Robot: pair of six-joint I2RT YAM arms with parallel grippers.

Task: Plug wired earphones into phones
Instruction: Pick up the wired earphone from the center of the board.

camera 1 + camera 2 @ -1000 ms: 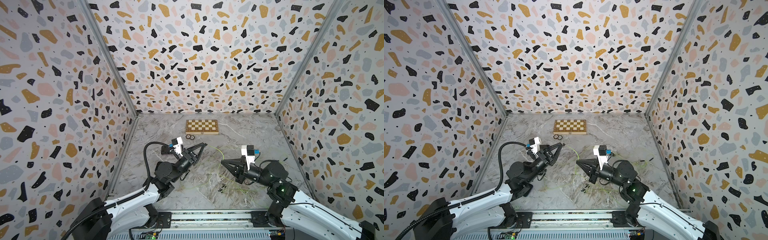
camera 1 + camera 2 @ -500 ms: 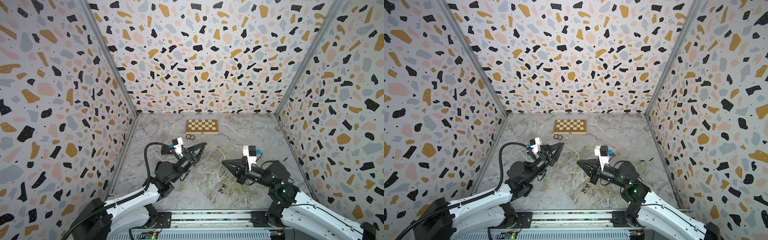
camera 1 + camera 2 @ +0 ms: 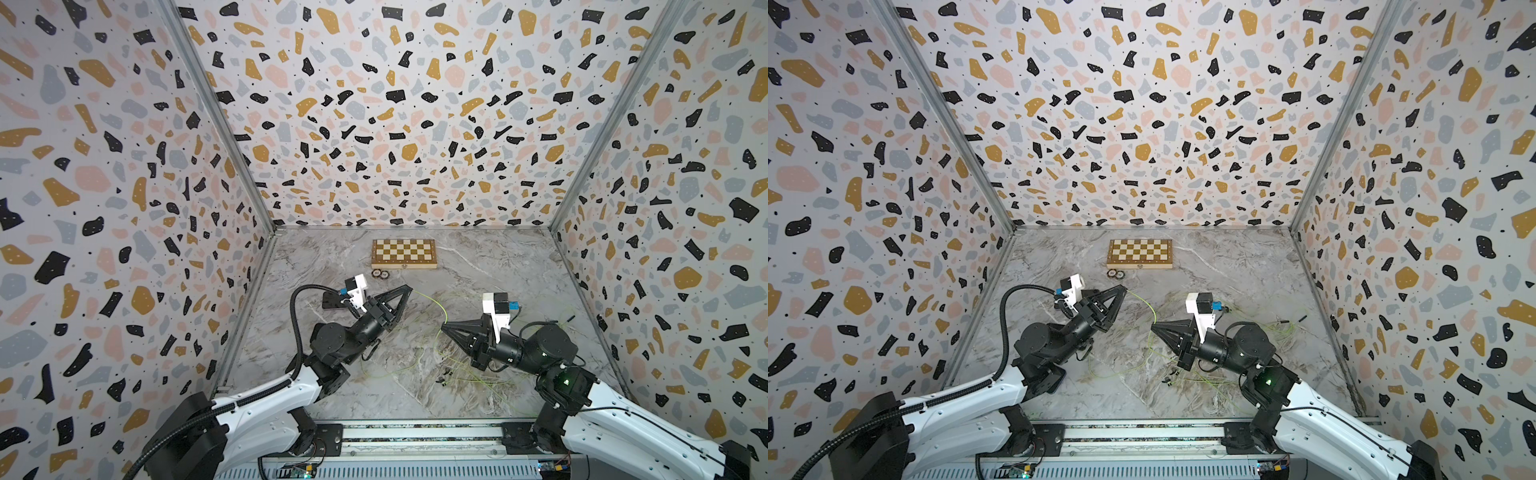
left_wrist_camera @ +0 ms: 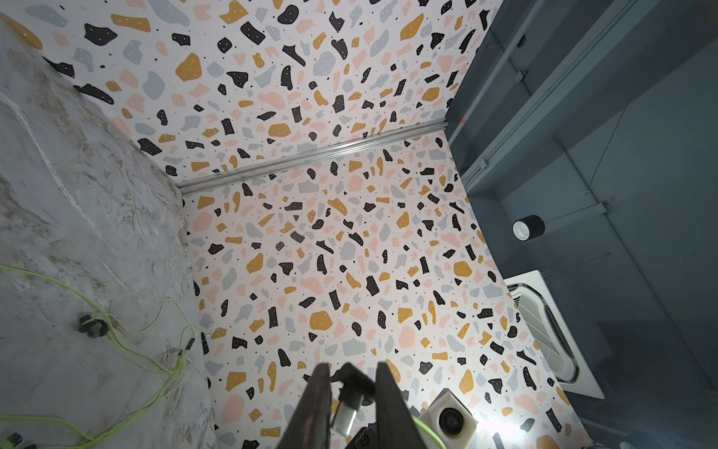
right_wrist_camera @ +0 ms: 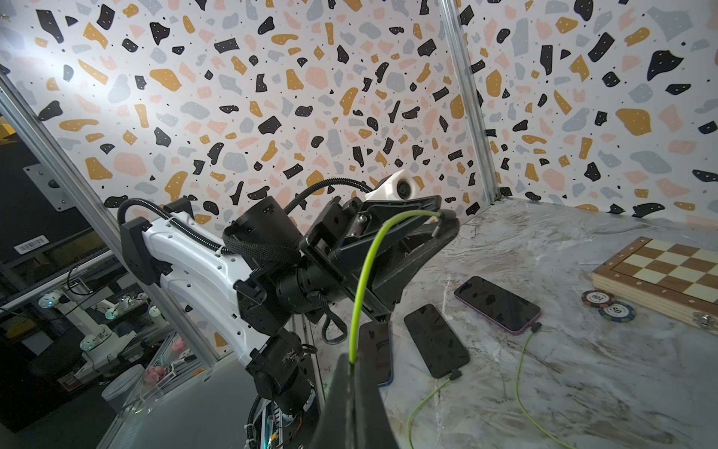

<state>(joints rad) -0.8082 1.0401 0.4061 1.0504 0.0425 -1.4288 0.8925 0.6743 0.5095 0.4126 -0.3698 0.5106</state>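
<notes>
2 phones (image 5: 497, 305) nearer the chessboard (image 5: 660, 272) are plugged; the 3rd phone (image 5: 375, 350), farthest from it, lies below your left pincer (image 5: 447, 214), which clamps the plug (image 4: 347, 412). Your right pincer (image 5: 351, 361) pinches the cord (image 5: 361, 280); left is nearer.

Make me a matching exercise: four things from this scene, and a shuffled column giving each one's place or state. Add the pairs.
Things:
1 chessboard
2 poker chips
3 purple-edged phone
4 right tool

Places or states:
A shut on the green cord
B has a plug in its end
C farthest back of all
D just in front of the chessboard

Pairs: 1-C, 2-D, 3-B, 4-A
</notes>
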